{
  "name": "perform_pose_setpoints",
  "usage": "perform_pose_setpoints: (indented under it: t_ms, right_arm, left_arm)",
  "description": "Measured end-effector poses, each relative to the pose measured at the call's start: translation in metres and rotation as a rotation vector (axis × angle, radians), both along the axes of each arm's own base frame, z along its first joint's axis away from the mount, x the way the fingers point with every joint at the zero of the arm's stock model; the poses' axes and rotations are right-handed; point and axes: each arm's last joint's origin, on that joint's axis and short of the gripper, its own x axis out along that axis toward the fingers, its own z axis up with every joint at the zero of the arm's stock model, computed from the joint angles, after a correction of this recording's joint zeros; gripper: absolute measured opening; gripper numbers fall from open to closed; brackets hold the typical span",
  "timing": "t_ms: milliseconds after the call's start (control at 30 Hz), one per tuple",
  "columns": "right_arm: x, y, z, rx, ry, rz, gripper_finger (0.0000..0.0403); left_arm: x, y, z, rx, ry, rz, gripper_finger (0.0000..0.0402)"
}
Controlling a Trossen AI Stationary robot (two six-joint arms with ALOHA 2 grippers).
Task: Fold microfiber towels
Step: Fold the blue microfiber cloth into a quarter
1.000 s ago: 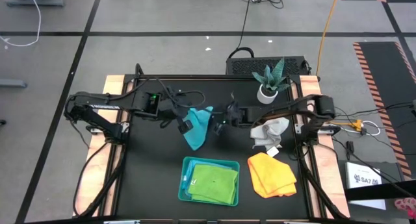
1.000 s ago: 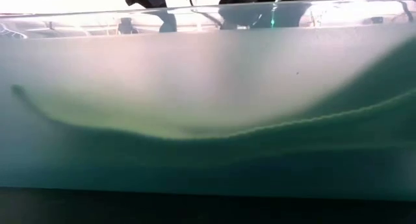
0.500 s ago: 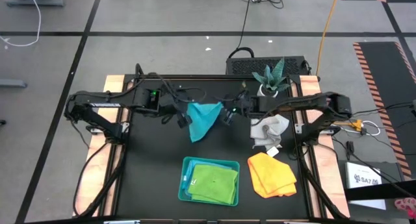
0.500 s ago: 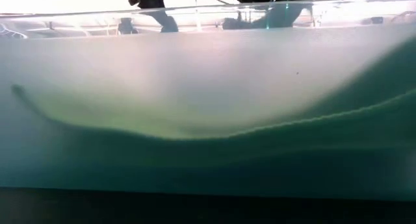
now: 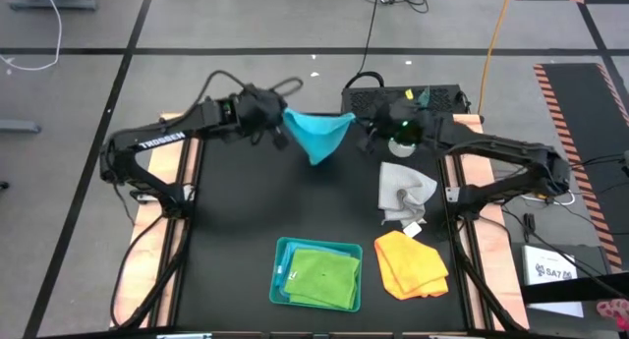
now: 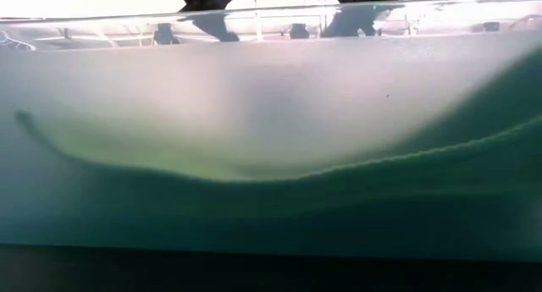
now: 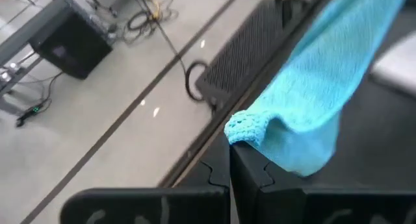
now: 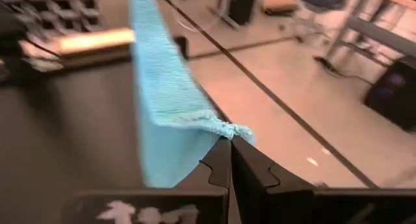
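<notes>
Both arms have swung up toward the far edge of the table since a second ago, and the turquoise towel (image 5: 317, 135) that was hanging from the left gripper over mid-table is now stretched out in the air between them. In the high view the left gripper (image 5: 280, 120) and right gripper (image 5: 360, 123) each pinch a top corner, so the cloth sags into a point; the grey-white towel (image 5: 405, 194) lies crumpled to the right, the yellow-orange towel (image 5: 411, 264) near the front, the lime green towel (image 5: 324, 276) in the teal tray (image 5: 282, 271). The low view is mostly blocked by a blurry pale surface. Left wrist view: fingers clamped tight on a towel corner. Right wrist view: same, jaws closed on the opposite corner.
</notes>
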Motion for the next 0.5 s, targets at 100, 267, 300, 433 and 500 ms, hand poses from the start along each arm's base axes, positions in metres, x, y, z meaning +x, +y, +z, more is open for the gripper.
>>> perform_pose_setpoints:
  t_ms: [100,267,300,433,500]
  right_arm:
    - [-0.007,0.000,0.005,0.066,-0.051,0.030,0.0000]
    - [-0.008,0.010,0.003,0.195,-0.064,0.114,0.0000]
    - [-0.007,0.012,0.003,0.210,-0.065,0.151,0.0000]
    - [-0.008,0.015,0.006,0.157,-0.057,0.264,0.0000]
    - [-0.014,0.009,0.013,0.094,-0.063,0.252,0.0000]
  left_arm:
    - [-0.001,0.006,0.014,-0.010,-0.093,-0.001,0.0001]
    - [-0.002,-0.004,0.025,-0.069,-0.144,-0.006,0.0001]
    - [-0.002,-0.005,0.025,-0.065,-0.133,-0.001,0.0001]
    - [-0.011,0.001,0.020,0.031,-0.024,0.144,0.0001]
    - [-0.014,0.009,0.022,0.064,-0.030,0.215,0.0001]
